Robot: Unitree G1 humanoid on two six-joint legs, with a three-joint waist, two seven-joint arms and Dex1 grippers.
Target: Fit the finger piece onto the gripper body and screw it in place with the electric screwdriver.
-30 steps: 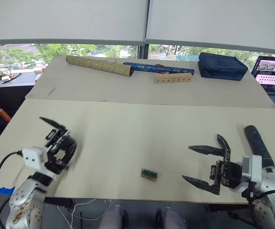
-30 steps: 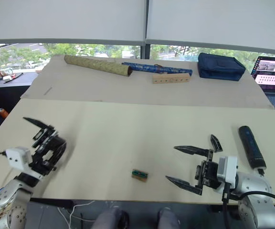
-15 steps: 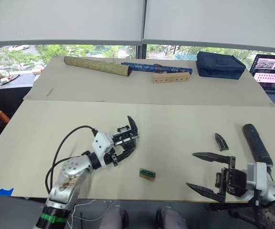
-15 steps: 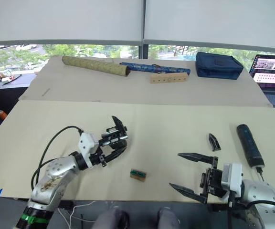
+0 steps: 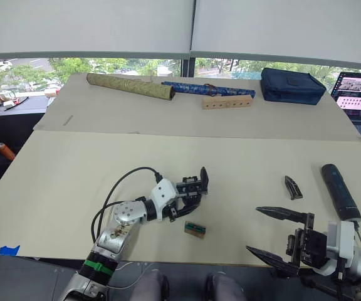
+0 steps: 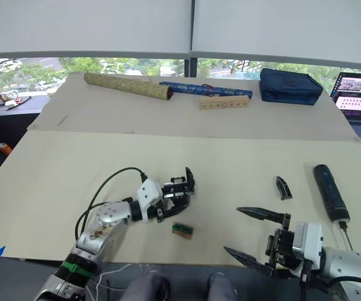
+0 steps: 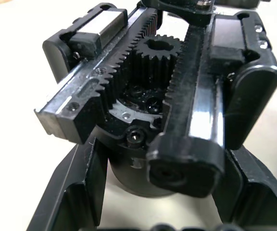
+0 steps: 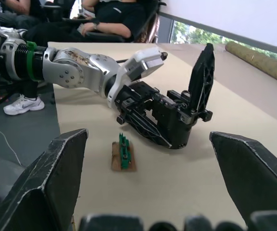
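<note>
Nearest us, our right gripper (image 5: 279, 235) hovers wide open and empty. Mid-table, our left gripper (image 7: 153, 183) clamps the gripper body (image 5: 192, 191) (finger upright). Farther right lie the finger piece (image 5: 291, 187) and electric screwdriver (image 5: 339, 191). We should steady the body before fetching the piece.

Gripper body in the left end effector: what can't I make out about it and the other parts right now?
- gripper body: its base is hidden behind the left end effector's fingers in the left wrist view.
- finger piece: too small in the eye views to see its screw holes.
- electric screwdriver: its bit is too thin to read.
- right end effector: open, empty.
</note>
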